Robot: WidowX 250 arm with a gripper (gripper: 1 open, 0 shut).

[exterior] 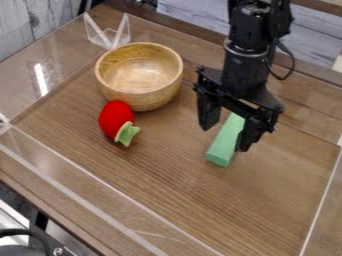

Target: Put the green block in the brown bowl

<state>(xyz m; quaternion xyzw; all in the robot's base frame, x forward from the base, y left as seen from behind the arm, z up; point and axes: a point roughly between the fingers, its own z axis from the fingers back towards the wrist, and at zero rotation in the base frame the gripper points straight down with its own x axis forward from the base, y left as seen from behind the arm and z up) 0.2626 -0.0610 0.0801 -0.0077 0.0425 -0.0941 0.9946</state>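
Wood-grain tabletop [160,190] is filling most of the view, with low clear plastic walls [40,165] running along its edges and pale planks showing behind it at the top. One black robot arm [254,45] is reaching down from the upper right, and its gripper [233,122] is pointing straight down with its two dark fingers [207,112] spread wide apart, grasping nothing.

Just below, the green block [225,148] is lying flat on the tabletop at the right of the middle, its long axis running from upper right to lower left. The gripper is standing over the block's upper end, with one finger showing on the left of the bar and the other on its right, so that the upper part of the block is appearing between them. Whether the fingers are touching the block or the wood cannot be told from this angle.

Well apart to the left, the brown bowl [118,84] is sitting upright near the back of the tabletop, its inside bare and pale. Just beside the bowl's front wall, a red strawberry toy [118,119] with a small green leaf end is lying on the wood. Behind the bowl, a clear folded plastic piece [104,30] is standing at the far edge.
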